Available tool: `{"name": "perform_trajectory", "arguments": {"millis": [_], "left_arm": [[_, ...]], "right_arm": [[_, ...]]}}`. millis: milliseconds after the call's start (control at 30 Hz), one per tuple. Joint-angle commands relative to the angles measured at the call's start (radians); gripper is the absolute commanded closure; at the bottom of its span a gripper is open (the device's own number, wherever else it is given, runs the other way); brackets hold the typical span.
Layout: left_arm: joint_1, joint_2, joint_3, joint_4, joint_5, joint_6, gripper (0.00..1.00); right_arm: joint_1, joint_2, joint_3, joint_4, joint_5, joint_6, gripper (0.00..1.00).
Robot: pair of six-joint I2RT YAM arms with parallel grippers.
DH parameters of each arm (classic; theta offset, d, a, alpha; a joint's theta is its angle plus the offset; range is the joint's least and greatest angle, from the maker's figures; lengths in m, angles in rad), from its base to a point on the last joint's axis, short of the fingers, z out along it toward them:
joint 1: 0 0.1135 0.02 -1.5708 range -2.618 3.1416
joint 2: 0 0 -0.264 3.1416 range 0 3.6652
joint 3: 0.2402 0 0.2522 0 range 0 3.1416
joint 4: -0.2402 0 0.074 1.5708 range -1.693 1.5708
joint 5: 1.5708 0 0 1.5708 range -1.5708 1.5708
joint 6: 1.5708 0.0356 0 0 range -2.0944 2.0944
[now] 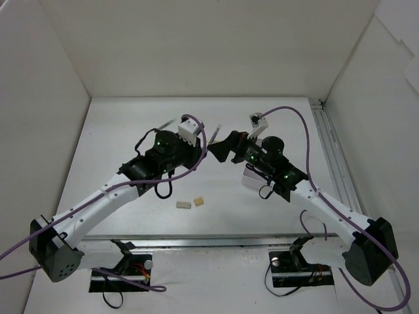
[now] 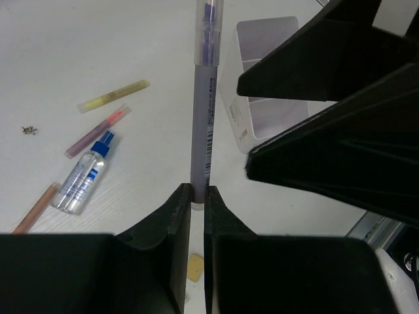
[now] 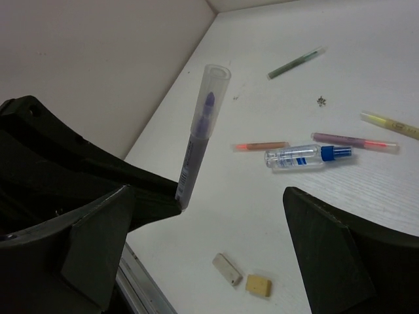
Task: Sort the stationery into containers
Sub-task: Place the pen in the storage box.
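1. A grey pen is gripped at its lower end by the left claw, which is narrowed tight on it. The pen is held off the surface, just beside the white box.
2. The right claw is spread wide with nothing in it. It hangs to the left of the white box, right next to the raised pen.
3. The compartments of the white box that show are seen bare. Part of the box is hidden behind the right claw, so a full check cannot be made.
4. Lying loose on the surface, away from the white box on the far side of the raised pen, are 4 items: a yellow pen, a purple-red pen, a clear tube with blue end and an orange-brown pen.
5. A green-grey pen is seen farther off, well apart from the white box.
6. A pale eraser and a tan eraser are lying side by side, also outside the white box.
7. The sort is judged barely begun: 1 pen is in transit, nothing is confirmed in the box, and 7 pieces are left to be picked and placed.
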Motion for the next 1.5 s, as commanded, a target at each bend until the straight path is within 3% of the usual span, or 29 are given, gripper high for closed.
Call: {"name": "perform_trajectory", "arguments": {"millis": [0, 167, 267, 333, 433, 533, 633, 667, 700, 733, 800, 833, 1000, 1033, 1167, 1267, 1467], "left_arm": [[-0.046, -0.005, 0.030, 0.066, -0.062, -0.005, 1.00], [-0.090, -0.017, 0.013, 0.063, -0.078, 0.002, 1.00], [-0.110, -0.014, 0.015, 0.057, -0.082, 0.005, 1.00], [-0.110, -0.011, 0.018, 0.050, -0.084, 0.005, 1.00], [-0.119, -0.007, 0.015, 0.052, -0.061, 0.012, 1.00], [-0.119, -0.002, 0.018, 0.041, -0.056, 0.018, 1.00], [-0.119, 0.004, 0.027, 0.035, -0.047, 0.021, 0.96], [-0.119, 0.007, 0.041, 0.029, -0.044, 0.025, 0.86], [-0.119, 0.010, 0.045, 0.023, -0.047, 0.033, 0.68], [-0.119, 0.013, 0.050, 0.014, -0.053, 0.039, 0.64], [-0.119, 0.016, 0.062, 0.012, -0.073, 0.051, 0.25], [-0.119, 0.015, 0.070, -0.005, -0.081, 0.065, 0.01], [-0.021, 0.004, 0.085, -0.032, -0.058, 0.059, 0.00], [0.040, 0.003, 0.078, -0.032, -0.044, 0.053, 0.00], [0.222, 0.013, 0.077, -0.042, 0.098, 0.032, 0.00], [0.349, 0.035, 0.090, -0.045, 0.183, 0.035, 0.00], [0.482, 0.148, 0.180, -0.083, 0.238, 0.097, 0.00]], "right_arm": [[0.027, 0.028, 0.021, 0.129, 0.067, 0.024, 0.08], [0.035, 0.047, 0.007, 0.185, 0.159, 0.046, 0.23], [0.033, 0.044, 0.010, 0.190, 0.207, 0.038, 0.49], [0.038, 0.036, 0.015, 0.188, 0.213, 0.023, 0.54], [0.035, 0.019, 0.010, 0.188, 0.227, 0.004, 0.71], [0.033, 0.001, 0.000, 0.187, 0.230, -0.026, 1.00], [0.035, -0.016, -0.001, 0.175, 0.244, -0.081, 1.00], [0.035, -0.028, 0.003, 0.164, 0.256, -0.112, 1.00], [0.033, -0.033, 0.009, 0.129, 0.267, -0.133, 1.00], [0.035, -0.039, 0.024, 0.103, 0.320, -0.162, 1.00], [0.033, -0.055, 0.041, 0.048, 0.353, -0.201, 1.00], [0.035, -0.064, 0.052, 0.023, 0.389, -0.253, 1.00], [0.015, -0.072, 0.035, 0.018, 0.593, -0.467, 1.00], [-0.008, -0.061, 0.029, 0.023, 0.610, -0.485, 1.00], [-0.099, -0.010, -0.022, 0.142, 0.589, -0.612, 1.00], [-0.163, 0.056, -0.027, 0.188, 0.477, -0.670, 1.00], [-0.235, 0.191, -0.039, 0.355, 0.455, -0.655, 1.00]]}}
